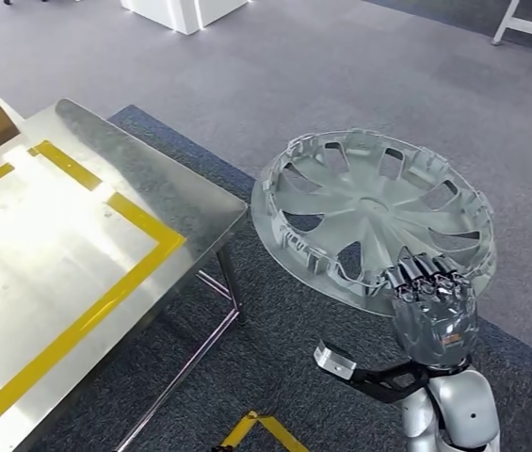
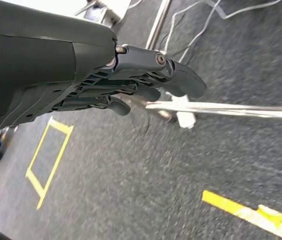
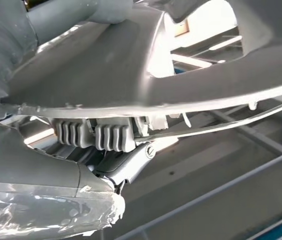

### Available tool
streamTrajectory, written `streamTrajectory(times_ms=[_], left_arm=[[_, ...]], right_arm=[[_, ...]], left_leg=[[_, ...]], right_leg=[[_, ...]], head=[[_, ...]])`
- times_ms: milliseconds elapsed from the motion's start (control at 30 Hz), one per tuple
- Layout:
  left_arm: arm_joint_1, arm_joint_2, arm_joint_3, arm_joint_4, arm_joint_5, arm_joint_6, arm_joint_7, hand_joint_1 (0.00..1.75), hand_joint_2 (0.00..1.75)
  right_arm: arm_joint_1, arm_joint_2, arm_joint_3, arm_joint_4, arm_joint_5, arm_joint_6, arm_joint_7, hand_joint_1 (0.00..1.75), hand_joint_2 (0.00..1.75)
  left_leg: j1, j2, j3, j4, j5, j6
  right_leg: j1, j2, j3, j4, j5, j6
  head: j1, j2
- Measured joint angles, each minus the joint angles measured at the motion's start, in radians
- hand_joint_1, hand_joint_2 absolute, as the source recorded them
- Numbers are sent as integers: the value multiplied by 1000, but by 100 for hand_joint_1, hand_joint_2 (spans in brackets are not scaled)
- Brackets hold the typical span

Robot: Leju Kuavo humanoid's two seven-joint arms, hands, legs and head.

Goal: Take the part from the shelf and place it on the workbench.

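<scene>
The table (image 1: 71, 245), a steel sheet marked with a yellow outline, stands to the left with nothing in the marked area that shows, so the placing is not yet done. The part (image 1: 373, 212), a silver spoked wheel cover, is already off the shelf and held in the air to the right of the table's near corner, just beside its edge but not over it. It lies close to flat, its ribbed inner side up, tilted slightly so that the rim nearest the table looks a little higher; being round, it has no long axis, only a flat plane roughly level with the tabletop. What seems left is to carry it leftward over the marked area and set it down. The right robot hand (image 1: 433, 301) grips the cover at its near rim, fingers curled over the edge. The left robot hand (image 2: 132, 85) hangs over the carpet, fingers stretched out nearly straight and close together, holding nothing.
</scene>
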Motion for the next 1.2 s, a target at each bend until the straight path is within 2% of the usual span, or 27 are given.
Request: streamTrajectory(times_ms=[33,100,167,233,267,333,367,433,467,500,533,600,633,667,733,767,833,867,900,933,967,1000,1033,1067,1100,1167,1200], left_arm=[[1,1,0,0,0,0,1,0,175],[0,2,0,1,0,0,2,0,175],[-5,2,1,1,0,0,4,0,175],[-3,2,2,1,0,0,7,0,175],[1,2,3,1,0,0,9,0,175],[2,1,4,1,0,0,11,0,175],[1,1,5,1,0,0,12,0,175],[-2,1,7,1,0,0,13,0,175],[-2,1,9,1,-1,0,15,0,175],[-1,1,10,1,-1,0,16,0,175],[1,0,12,1,-1,0,17,0,175],[0,-1,13,1,-1,0,18,0,175],[-1,-1,13,1,-1,0,18,0,175],[-1,-1,14,1,-1,0,19,0,175],[2,0,16,1,-1,0,20,0,175],[5,0,17,1,-1,0,21,0,175],[6,0,19,1,-1,-1,24,0,175],[4,0,19,2,-2,-1,27,0,175],[2,0,19,2,-2,-1,31,0,175],[0,0,19,2,-2,-1,34,0,175],[0,0,20,2,-2,-1,37,0,175],[1,0,20,2,-2,-1,40,0,175],[3,0,20,2,-2,-2,42,0,175],[3,1,21,2,-2,-2,44,0,175],[2,1,21,2,-2,-2,45,0,175],[-3,2,21,2,-3,-2,45,0,175],[-3,2,21,2,-3,-2,45,0,175]], right_arm=[[0,0,0,0,0,0,0,175,175],[-1,0,0,1,0,0,0,175,175],[-2,0,0,1,0,0,0,175,175],[-2,0,1,1,0,0,0,175,175],[-2,0,2,1,0,0,-1,175,175],[-2,0,2,1,0,0,-1,175,175],[-2,-1,2,1,0,0,-1,175,175],[-1,-1,1,2,0,0,1,175,175],[0,-1,1,4,0,0,1,175,175],[1,-1,1,5,0,0,1,175,175],[1,-1,1,6,0,0,1,175,175],[1,-1,1,7,0,0,1,175,175],[1,-1,1,7,0,0,2,175,175],[0,-1,2,7,0,0,2,175,175],[0,-1,3,9,0,0,3,175,175],[-1,0,4,9,0,0,3,175,175],[-1,0,5,10,0,0,4,175,175],[-1,1,5,10,0,0,5,175,175],[-1,1,5,10,0,0,7,175,175],[-1,1,5,12,0,0,9,175,175],[-1,1,5,14,0,0,12,175,175],[-1,1,5,16,0,0,13,175,175],[-1,1,5,17,0,0,15,175,175],[-1,1,5,18,0,0,17,175,175],[-1,1,5,18,0,0,18,175,175],[-1,1,5,19,0,0,20,175,175],[-2,1,6,19,0,0,20,175,175]], left_leg=[[0,8,29,-56,37,2],[-8,51,98,-189,91,10],[-17,78,127,-250,97,21],[-17,58,127,-257,94,33],[-14,46,128,-261,95,38],[-8,22,133,-267,97,50],[-7,10,133,-267,96,54],[-7,-18,134,-266,96,58],[-7,-33,135,-266,95,59],[-6,-48,136,-265,95,58],[-6,-64,138,-264,94,56],[-5,-94,138,-260,91,49],[-5,-106,135,-258,92,44],[-4,-118,129,-257,93,37],[-1,-138,121,-258,98,24],[-1,-131,119,-255,96,18],[-4,-77,96,-205,65,9],[-4,-41,69,-149,35,5],[-3,-18,35,-81,4,2],[-1,-8,4,-20,-18,-1],[1,-4,-14,13,-22,-2],[2,-1,-12,10,-8,-3],[2,5,10,-32,23,-2],[1,22,47,-100,59,1],[-4,45,83,-165,82,3],[-13,77,124,-245,97,14],[-17,75,126,-251,91,19]], right_leg=[[0,-11,5,0,-4,2],[4,-33,15,1,-12,9],[11,-55,19,1,-19,18],[13,-73,22,-1,-26,28],[11,-60,21,5,-34,34],[6,-2,-10,75,-75,42],[5,30,-40,138,-104,44],[5,51,-111,263,-146,46],[5,53,-131,288,-142,47],[4,54,-133,275,-119,47],[3,59,-116,224,-79,46],[-3,100,-61,90,-10,42],[-6,119,-40,44,5,40],[-7,132,-29,22,6,37],[-5,119,-22,14,4,28],[-6,108,-20,11,5,23],[-8,81,-11,3,7,12],[-7,65,-8,1,5,8],[-6,49,-6,1,3,4],[-5,33,-5,1,1,3],[-4,18,-3,1,-1,2],[-4,4,-1,1,-4,3],[-4,-8,3,1,-7,4],[-4,-21,9,1,-11,7],[-1,-32,14,1,-15,11],[5,-54,21,1,-24,22],[8,-65,24,0,-27,27]], head=[[0,0],[0,0],[0,0],[1,0],[2,0],[7,0],[11,0],[15,0],[15,0],[14,0],[15,0],[15,0],[15,0],[16,0],[15,0],[15,0],[7,0],[2,0],[-1,0],[-1,0],[-1,0],[-1,0],[-1,0],[-1,0],[-2,0],[-1,0],[0,0]])
